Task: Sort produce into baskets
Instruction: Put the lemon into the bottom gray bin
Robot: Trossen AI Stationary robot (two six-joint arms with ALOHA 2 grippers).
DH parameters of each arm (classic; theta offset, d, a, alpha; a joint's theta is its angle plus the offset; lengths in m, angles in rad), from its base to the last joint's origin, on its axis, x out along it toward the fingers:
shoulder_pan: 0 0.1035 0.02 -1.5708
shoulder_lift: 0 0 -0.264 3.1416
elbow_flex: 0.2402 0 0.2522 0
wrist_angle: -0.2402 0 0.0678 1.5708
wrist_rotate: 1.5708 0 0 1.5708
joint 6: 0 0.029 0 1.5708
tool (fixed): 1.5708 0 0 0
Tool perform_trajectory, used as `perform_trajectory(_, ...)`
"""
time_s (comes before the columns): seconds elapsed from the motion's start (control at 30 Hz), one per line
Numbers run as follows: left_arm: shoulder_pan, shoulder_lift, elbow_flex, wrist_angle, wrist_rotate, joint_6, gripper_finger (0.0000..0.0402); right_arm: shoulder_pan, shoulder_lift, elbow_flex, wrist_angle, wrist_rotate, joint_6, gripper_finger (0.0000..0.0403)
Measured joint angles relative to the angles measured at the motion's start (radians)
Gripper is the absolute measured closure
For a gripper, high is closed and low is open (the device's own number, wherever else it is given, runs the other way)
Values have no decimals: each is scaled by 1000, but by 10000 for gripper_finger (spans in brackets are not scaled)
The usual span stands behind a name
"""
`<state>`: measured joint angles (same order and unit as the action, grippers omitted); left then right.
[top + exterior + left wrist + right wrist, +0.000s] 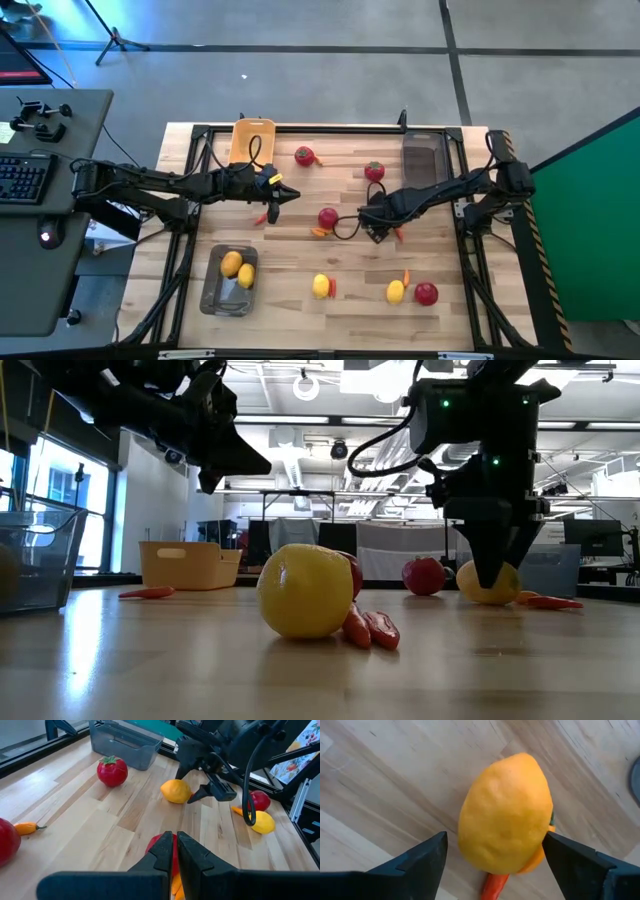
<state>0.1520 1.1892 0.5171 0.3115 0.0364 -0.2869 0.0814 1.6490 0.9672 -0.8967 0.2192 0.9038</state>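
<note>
My right gripper (378, 228) is open and points down over an oval yellow lemon (504, 815) at the table's middle. One finger stands on each side of the lemon, and an orange pepper and a red pepper lie under it. My left gripper (283, 192) is shut and empty, raised above the table (240, 460). Its fingers (176, 851) point toward a red fruit (328, 217). The yellow-orange basket (252, 140) stands far left and a dark tray (422, 158) far right. A second tray (212, 285) at near left holds two lemons (238, 268). My right gripper comes at the lemon from above, its open fingers across the lemon's width. The lemon lies on the table. A gap shows beside one finger (427, 857); whether the other finger (570, 860) touches the lemon I cannot tell.
Red fruits lie at the far middle (305, 155), (374, 171) and near right (426, 293). Lemons lie near the front edge (321, 286), (395, 291). Small red and orange peppers lie scattered (262, 217), (320, 232), (406, 276). A desk with a keyboard (22, 178) stands left of the table.
</note>
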Motion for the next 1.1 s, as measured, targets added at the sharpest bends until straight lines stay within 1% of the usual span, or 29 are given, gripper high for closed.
perform_trajectory(0.23,-2,0,0,1,-8,0,392,0,40,0,3,17,12,132)
perform_trajectory(0.4,-2,0,0,8,-52,1,392,0,78,2,17,37,7,161)
perform_trajectory(0.53,-2,0,0,25,-56,2,392,0,71,2,34,35,-14,186)
perform_trajectory(0.67,-2,0,0,34,-46,33,392,6,32,-1,87,13,-75,208)
perform_trajectory(0.77,0,0,0,49,-34,36,397,25,-14,-2,200,45,-151,209)
perform_trajectory(1.0,18,0,0,156,120,39,401,48,-17,-1,646,97,-424,209)
perform_trajectory(1.1,19,0,0,185,163,44,401,43,-15,-1,781,122,-530,209)
